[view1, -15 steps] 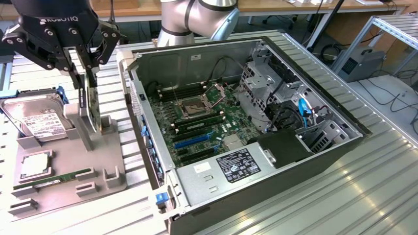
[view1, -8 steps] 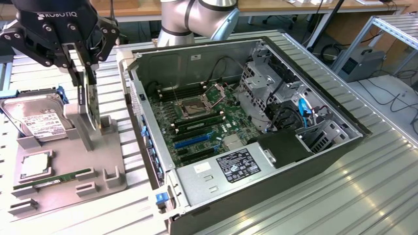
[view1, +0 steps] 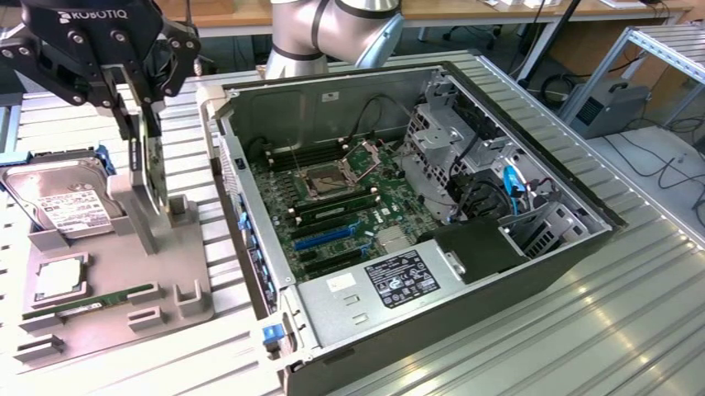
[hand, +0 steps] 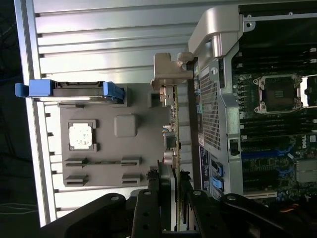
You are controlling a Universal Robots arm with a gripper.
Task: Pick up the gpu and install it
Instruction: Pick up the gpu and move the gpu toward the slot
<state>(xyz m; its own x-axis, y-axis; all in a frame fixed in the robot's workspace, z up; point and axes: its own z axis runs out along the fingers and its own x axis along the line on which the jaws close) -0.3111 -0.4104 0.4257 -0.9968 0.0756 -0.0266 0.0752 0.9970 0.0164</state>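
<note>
The gpu (view1: pixel 150 169) hangs upright and edge-on above the grey holder (view1: pixel 182 247), to the exterior view's left of the open computer case (view1: pixel 364 330). My black gripper (view1: pixel 134 124) holds it from above, with one finger on each side of the card and the jaws shut on its upper edge. In the wrist view the gpu (hand: pixel 174 124) is a thin blade running away from the gripper (hand: pixel 174 181), with its silver bracket (hand: pixel 171 69) at the far end. The motherboard's blue slots (view1: pixel 325 238) lie bare inside the case.
On the holder sit a hard drive (view1: pixel 61 198) in a blue carrier, a CPU (view1: pixel 61 280) and a green RAM stick (view1: pixel 94 301). The case's side wall (view1: pixel 237 190) rises close beside the holder. A drive cage (view1: pixel 451 140) and cables fill the case's far side.
</note>
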